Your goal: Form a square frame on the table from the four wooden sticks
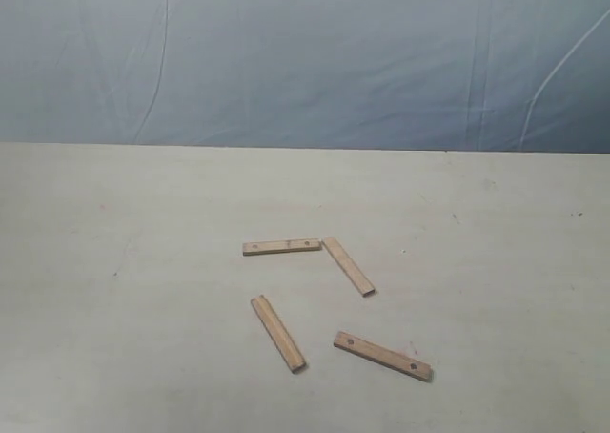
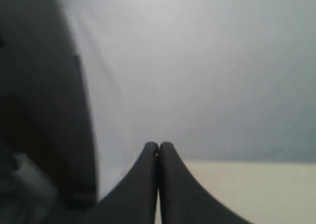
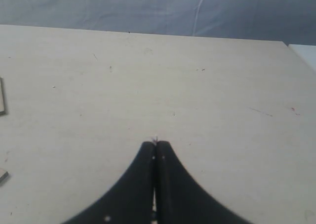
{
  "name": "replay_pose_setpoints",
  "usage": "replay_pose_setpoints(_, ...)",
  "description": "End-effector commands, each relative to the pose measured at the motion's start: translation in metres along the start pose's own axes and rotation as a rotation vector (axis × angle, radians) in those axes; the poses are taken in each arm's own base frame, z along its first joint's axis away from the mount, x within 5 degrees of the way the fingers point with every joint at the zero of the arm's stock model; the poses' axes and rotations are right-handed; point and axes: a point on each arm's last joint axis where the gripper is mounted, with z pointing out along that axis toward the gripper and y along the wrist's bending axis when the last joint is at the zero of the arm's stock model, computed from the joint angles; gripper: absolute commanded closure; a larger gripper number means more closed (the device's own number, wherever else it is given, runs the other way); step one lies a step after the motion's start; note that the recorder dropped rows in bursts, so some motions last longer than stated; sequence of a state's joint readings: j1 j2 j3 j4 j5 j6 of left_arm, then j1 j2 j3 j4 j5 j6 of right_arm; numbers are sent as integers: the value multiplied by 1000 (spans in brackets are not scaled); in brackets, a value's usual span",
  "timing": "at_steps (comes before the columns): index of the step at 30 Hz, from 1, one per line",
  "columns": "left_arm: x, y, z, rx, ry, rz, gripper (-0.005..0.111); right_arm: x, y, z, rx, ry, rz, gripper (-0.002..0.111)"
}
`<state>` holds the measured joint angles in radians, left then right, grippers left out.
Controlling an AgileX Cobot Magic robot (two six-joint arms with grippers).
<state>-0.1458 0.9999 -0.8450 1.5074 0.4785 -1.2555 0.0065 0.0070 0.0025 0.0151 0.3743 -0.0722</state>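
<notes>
Four wooden sticks lie loose on the table [image 1: 143, 290] in the exterior view, forming no square frame. One stick [image 1: 281, 247] lies level at the back, and a second stick [image 1: 348, 265] slants away from its right end. A third stick [image 1: 277, 332] lies at the front left and a fourth stick [image 1: 382, 356], with two dark holes, at the front right. Neither arm appears in the exterior view. My left gripper [image 2: 158, 146] is shut and empty. My right gripper [image 3: 156, 145] is shut and empty above bare table; ends of two sticks [image 3: 2, 95] show at that view's edge.
A blue-grey cloth backdrop [image 1: 305, 61] hangs behind the table's far edge. In the right wrist view the table's corner and a white strip [image 3: 303, 54] beyond it show. A dark blurred shape [image 2: 39, 110] fills one side of the left wrist view.
</notes>
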Motion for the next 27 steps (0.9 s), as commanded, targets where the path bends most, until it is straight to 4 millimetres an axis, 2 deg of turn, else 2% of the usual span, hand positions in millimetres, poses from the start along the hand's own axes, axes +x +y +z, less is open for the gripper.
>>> replay_pose_setpoints(1,0,-27,19,97,378,130,107,-2,-1,-1,7,-20,-3,109)
replay_pose_setpoints(5,-1,-73,16,467,612,43,107,-2,0,-1,7,-18,-3,109)
replay_pose_setpoints(7,4,-86,13,565,706,-50,106,-2,0,-1,7,-18,-3,109)
replay_pose_setpoints(10,11,-105,9,691,813,-113,95,-2,0,-1,7,-18,-3,109)
replay_pose_setpoints(16,20,-145,-4,824,918,-78,69,-2,0,-1,7,-18,-3,109)
replay_pose_setpoints(19,29,-171,-11,861,985,-57,69,-2,0,-1,7,-18,-3,109)
replay_pose_setpoints(27,69,-236,-11,776,1152,-125,69,-2,0,-1,5,-20,4,109)
